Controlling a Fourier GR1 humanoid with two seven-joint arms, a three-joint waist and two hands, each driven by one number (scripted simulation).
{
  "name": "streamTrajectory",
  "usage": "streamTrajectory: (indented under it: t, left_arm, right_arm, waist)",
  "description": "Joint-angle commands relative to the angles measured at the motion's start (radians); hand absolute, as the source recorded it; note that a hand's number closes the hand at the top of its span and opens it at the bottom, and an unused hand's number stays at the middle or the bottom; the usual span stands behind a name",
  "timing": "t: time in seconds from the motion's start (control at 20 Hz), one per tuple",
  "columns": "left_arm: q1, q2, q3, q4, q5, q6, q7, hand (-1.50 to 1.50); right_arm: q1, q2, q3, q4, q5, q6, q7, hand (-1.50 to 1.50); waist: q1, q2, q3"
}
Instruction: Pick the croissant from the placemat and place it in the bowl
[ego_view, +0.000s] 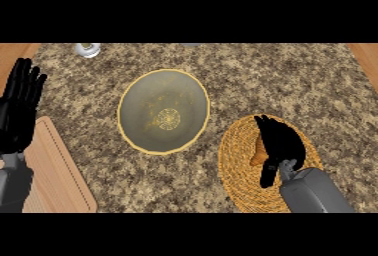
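My right hand (277, 142) lies over the round woven straw placemat (240, 175), fingers draped down over the golden-brown croissant (258, 155), which shows only as a sliver at their left edge; I cannot tell whether they have closed round it. The wide grey bowl with a yellow rim (164, 111) sits just beside the mat, up-left, on the speckled granite counter (295, 85). My left hand (18, 107) rests open, fingers up, at the left edge.

Bowl (164, 111) left of placemat (244, 170); croissant (258, 156) on placemat.
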Motion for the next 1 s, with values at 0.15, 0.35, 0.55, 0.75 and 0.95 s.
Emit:
streamTrajectory:
  t: [0.15,0.35,0.55,0.75,0.95]
  left_arm:
    - [-0.065,-0.020,-0.010,0.008,-0.036,0.025,0.066,0.00]
    - [-0.090,0.005,0.036,0.026,-0.012,-0.015,0.065,0.00]
    - [-0.014,-0.012,0.043,-0.002,-0.022,-0.047,0.023,0.00]
    - [0.033,-0.039,0.026,-0.099,-0.035,-0.003,0.067,0.00]
    - [-0.011,-0.050,0.019,-0.032,-0.056,-0.014,0.034,0.00]
  right_arm:
    - [-0.033,-0.003,-0.084,0.090,0.039,-0.003,-0.074,-1.50]
    - [-0.005,0.043,-0.093,0.145,0.095,-0.034,-0.064,-1.50]
    - [-0.006,0.064,-0.098,0.188,0.141,-0.048,-0.106,-1.50]
    - [0.008,-0.019,-0.109,0.162,0.152,-0.121,-0.252,1.50]
    - [0.021,-0.010,-0.111,0.196,0.213,-0.183,-0.296,1.50]
  waist:
    - [-0.002,0.001,0.000]
    - [-0.002,0.000,0.000]
    - [0.000,0.000,0.000]
    - [0.002,-0.001,0.000]
    - [-0.001,0.000,0.000]
